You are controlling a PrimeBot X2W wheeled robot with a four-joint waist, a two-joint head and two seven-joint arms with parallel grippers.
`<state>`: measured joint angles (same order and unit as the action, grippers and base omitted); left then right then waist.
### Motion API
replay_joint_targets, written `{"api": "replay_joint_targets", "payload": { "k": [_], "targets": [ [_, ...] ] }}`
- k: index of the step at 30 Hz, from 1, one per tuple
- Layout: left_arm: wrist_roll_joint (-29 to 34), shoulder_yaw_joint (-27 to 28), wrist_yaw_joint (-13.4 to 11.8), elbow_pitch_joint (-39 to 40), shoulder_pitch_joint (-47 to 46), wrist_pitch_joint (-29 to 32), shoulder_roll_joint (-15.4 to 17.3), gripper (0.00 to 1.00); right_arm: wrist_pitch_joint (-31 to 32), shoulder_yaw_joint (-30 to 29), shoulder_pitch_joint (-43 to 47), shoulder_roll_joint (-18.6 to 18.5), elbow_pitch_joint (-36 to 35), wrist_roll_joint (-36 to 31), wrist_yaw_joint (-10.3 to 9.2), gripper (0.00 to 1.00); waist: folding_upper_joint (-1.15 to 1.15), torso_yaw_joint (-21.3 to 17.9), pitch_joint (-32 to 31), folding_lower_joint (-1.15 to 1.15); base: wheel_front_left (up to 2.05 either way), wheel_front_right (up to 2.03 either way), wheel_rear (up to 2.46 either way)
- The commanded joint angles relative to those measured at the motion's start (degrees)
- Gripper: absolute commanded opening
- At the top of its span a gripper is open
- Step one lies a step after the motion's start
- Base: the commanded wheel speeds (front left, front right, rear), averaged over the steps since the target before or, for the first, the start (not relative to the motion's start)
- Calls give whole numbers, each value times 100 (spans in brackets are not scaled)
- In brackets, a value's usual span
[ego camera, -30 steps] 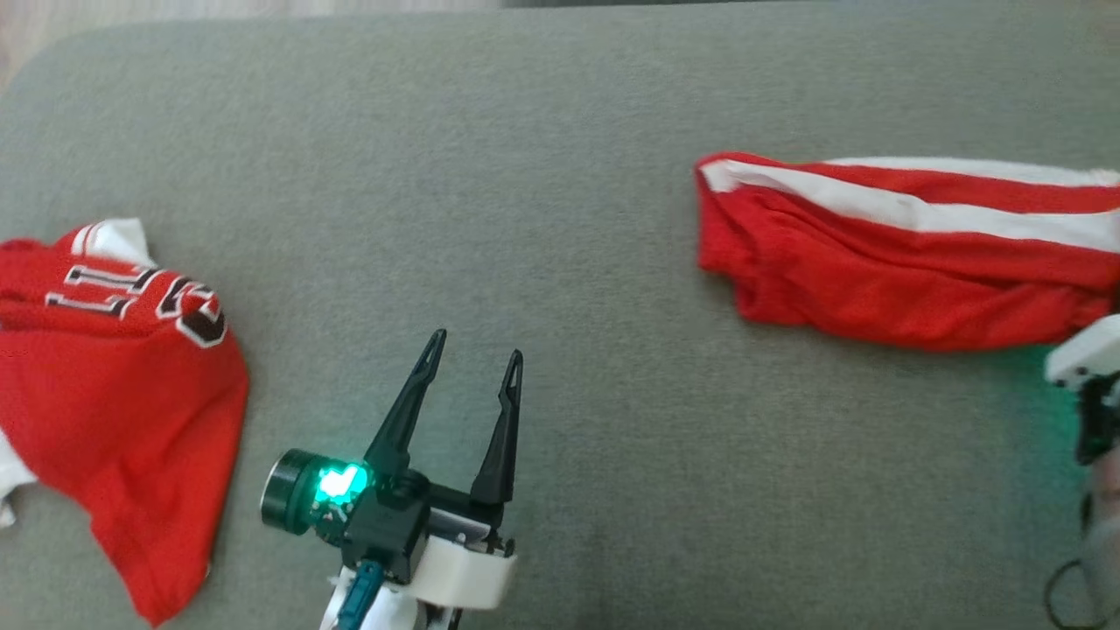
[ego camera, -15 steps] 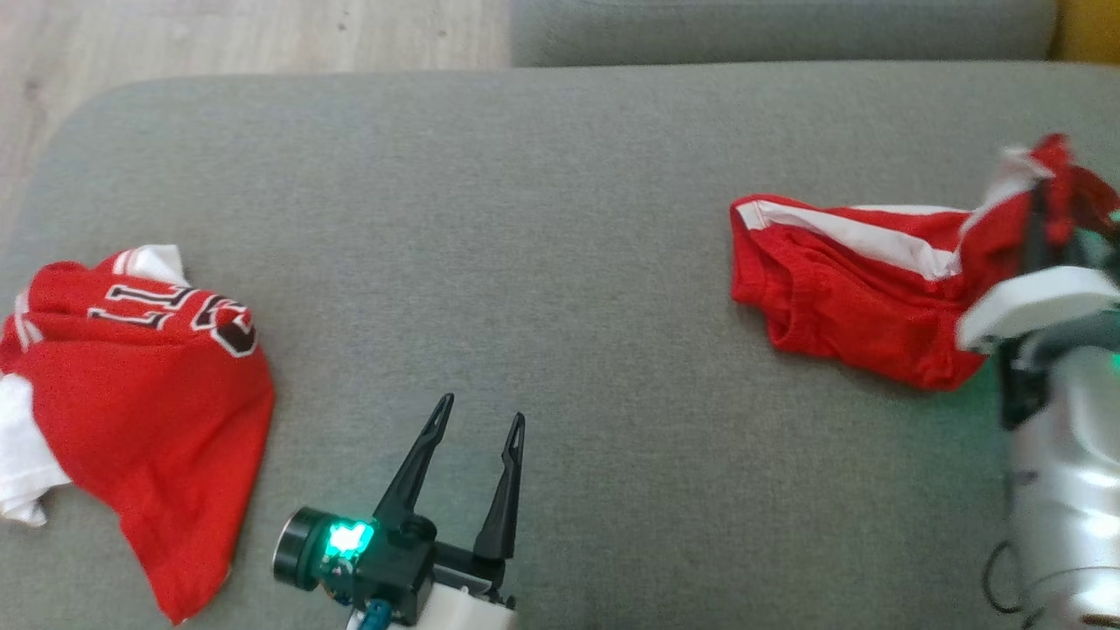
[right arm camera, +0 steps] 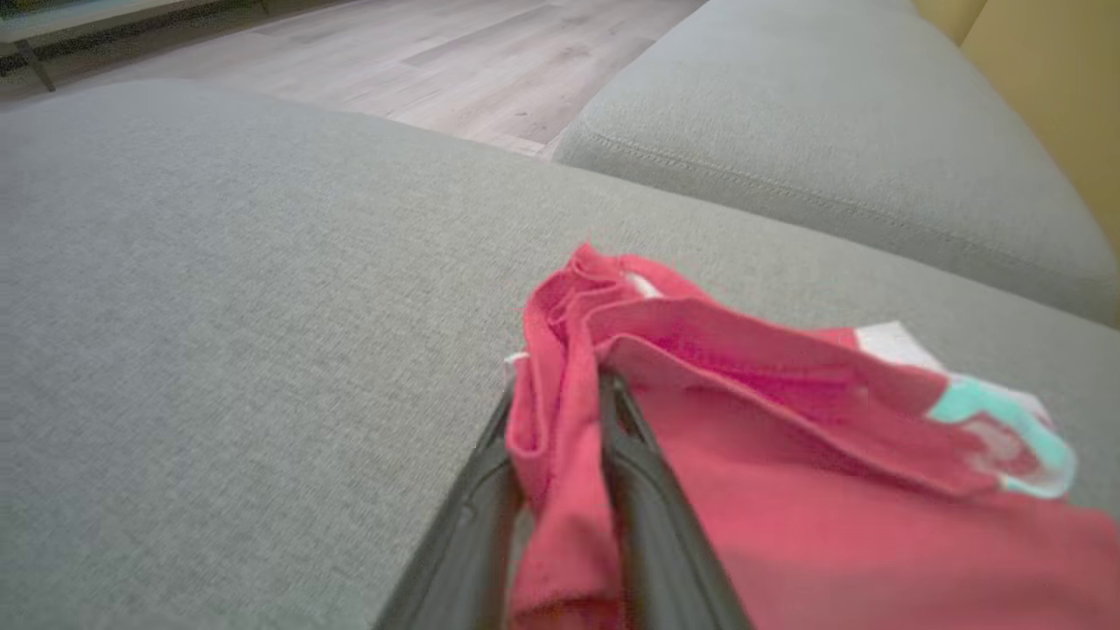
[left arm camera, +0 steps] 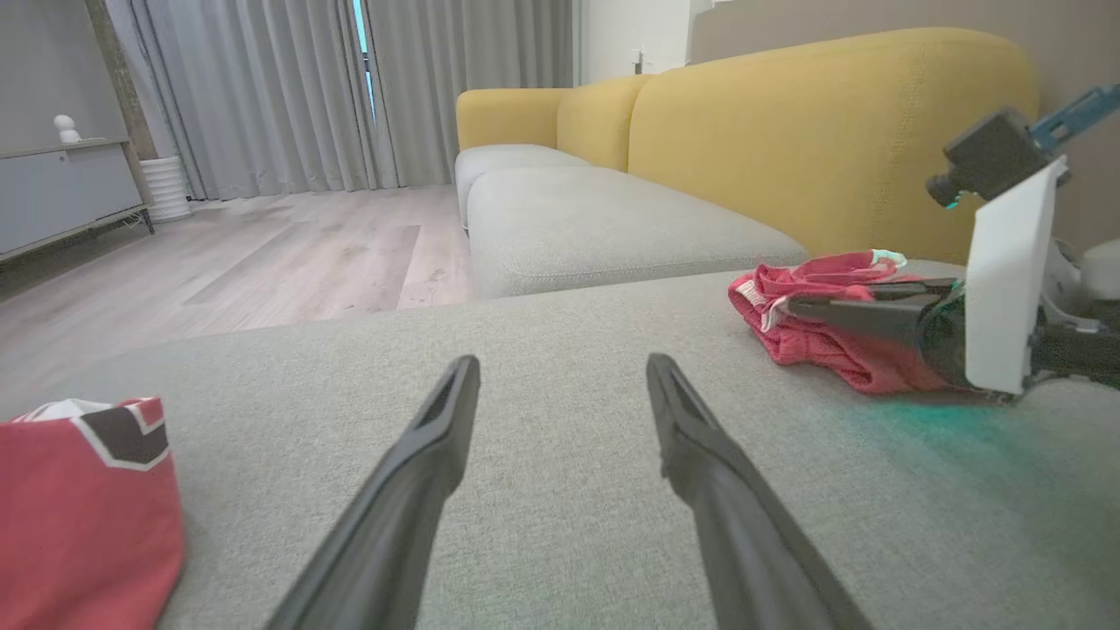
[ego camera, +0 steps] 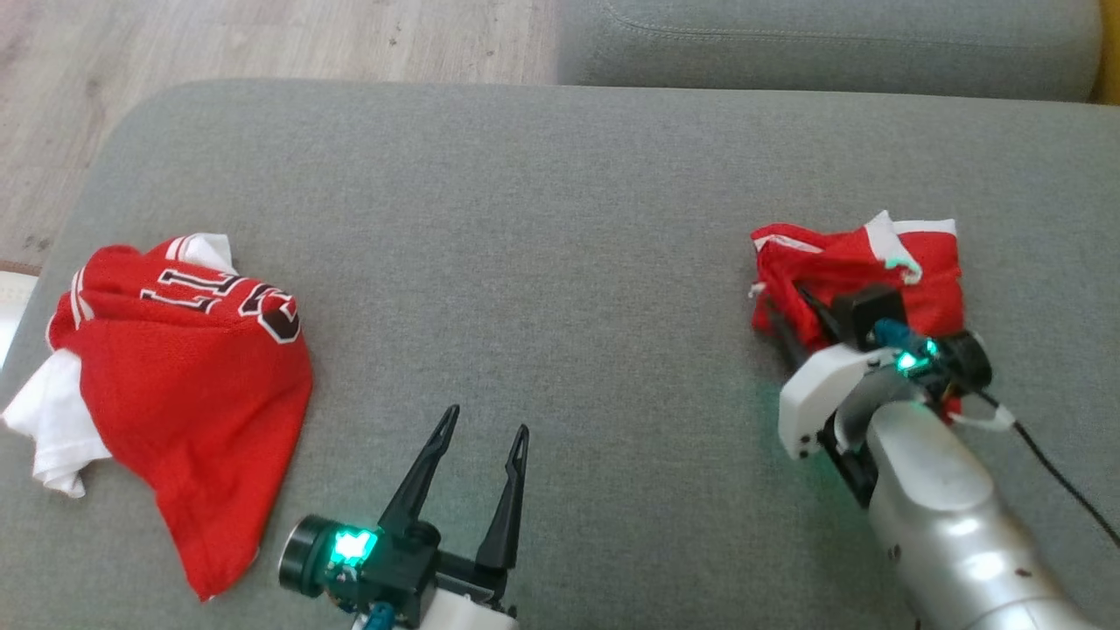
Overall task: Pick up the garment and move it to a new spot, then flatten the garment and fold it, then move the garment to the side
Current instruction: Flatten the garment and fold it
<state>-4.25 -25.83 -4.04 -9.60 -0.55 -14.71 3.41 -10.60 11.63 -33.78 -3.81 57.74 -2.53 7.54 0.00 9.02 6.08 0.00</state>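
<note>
Left hand [ego camera: 487, 420] spread wide; right hand [right arm camera: 560, 385] opening around red cloth [right arm camera: 787, 490]; garment [ego camera: 184, 376] lies well apart.

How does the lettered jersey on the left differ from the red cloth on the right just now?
The lettered jersey lies free, with no gripper on it; the red cloth has a fold between the right gripper's fingers. The jersey shows dark-outlined lettering; the cloth shows none, just white trim. The jersey spreads wider; the cloth is bunched smaller. Both are red and white, on the grey cushion.
</note>
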Motion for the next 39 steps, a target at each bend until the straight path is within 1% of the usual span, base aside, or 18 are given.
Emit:
{"api": "replay_joint_targets", "payload": {
  "k": [1,7,11,13,14,15,16,20,26,29,33,36,39],
  "targets": [
    [-56,168,-19,136,-8,-29,-44,100,-70,173,-34,90,-131,111,-5,100,0,8,-5,0,0,0,0],
    [-59,195,-39,108,75,-29,-47,100,-247,270,109,-23,-309,529,-5,100,0,-38,-77,0,0,0,0],
    [-46,256,-67,140,132,-29,-48,100,-303,222,170,-305,-635,791,-5,100,0,-126,-103,0,0,0,0],
    [-38,268,-70,156,130,-29,-49,100,-220,141,186,-491,-738,901,-5,100,0,-153,-88,0,0,0,0],
    [-35,268,-70,168,123,-29,-49,100,-155,108,180,-594,-772,938,-5,87,0,-160,-68,0,0,0,0],
    [-33,263,-66,178,111,-29,-50,100,-84,77,167,-688,-799,982,-5,45,0,-161,-45,0,0,0,0],
    [-31,258,-62,187,98,-29,-50,100,-14,36,144,-764,-813,1053,-5,0,0,-162,-17,0,0,0,0],
    [-33,217,-34,179,29,-29,-51,100,340,21,10,-1022,-727,1267,-5,0,0,-121,106,0,0,0,0],
    [-48,204,-38,109,-43,-29,-52,100,903,304,-73,-1207,-399,1531,-5,0,0,-20,166,0,0,0,0],
    [-59,209,-58,102,-52,-29,-52,100,874,290,-78,-1291,-350,1602,-5,0,0,23,145,0,0,0,0],
    [-67,207,-80,107,-37,-29,-53,100,611,30,-124,-1423,-289,1478,-5,0,0,55,120,0,0,0,0],
    [-67,207,-84,105,-21,-29,-53,100,599,-54,-124,-1425,-208,1403,-5,0,0,64,106,0,0,0,0],
    [-67,197,-80,100,-11,-29,-53,100,655,-8,-107,-1336,-114,1349,-5,0,0,86,112,0,0,0,0]
  ]
}}
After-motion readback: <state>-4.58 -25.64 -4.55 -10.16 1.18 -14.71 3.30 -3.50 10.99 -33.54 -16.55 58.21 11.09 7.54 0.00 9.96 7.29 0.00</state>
